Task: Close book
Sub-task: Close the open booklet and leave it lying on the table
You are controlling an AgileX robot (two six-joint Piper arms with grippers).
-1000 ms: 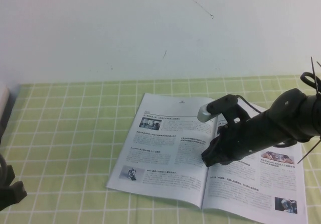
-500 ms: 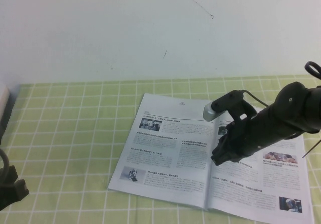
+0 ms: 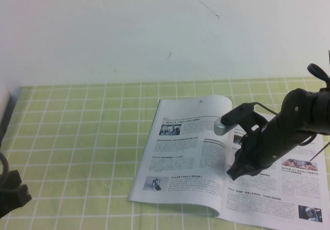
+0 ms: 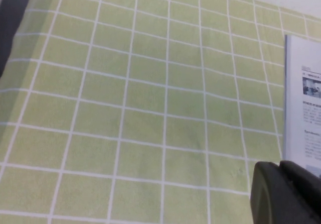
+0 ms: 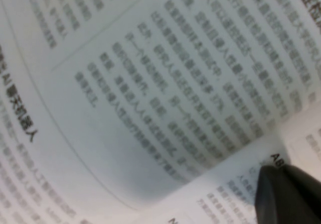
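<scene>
- I see one open book with white pages of printed text (image 3: 180, 158). It lies on the right half of the table, which is covered by a light green cloth with a white grid (image 3: 77, 137).
- Two pages face up. The left one bows upward next to the fold, while the right one lies flatter.
- On the left page I count two small photographs, one near the top and one near the bottom.
- Two black arms are in the high view, one on each side.
- The right end effector (image 3: 238, 172) presses down on the book just right of the fold. I cannot tell whether it is released or clenched.
- Its wrist camera is filled with curved pages of print, with one dark tip in the corner.
- The left end effector (image 3: 13, 199) sits at the near left edge of the table, well apart from the book. I cannot tell its state either.
- One plain white wall (image 3: 103, 34) stands behind the table.
</scene>
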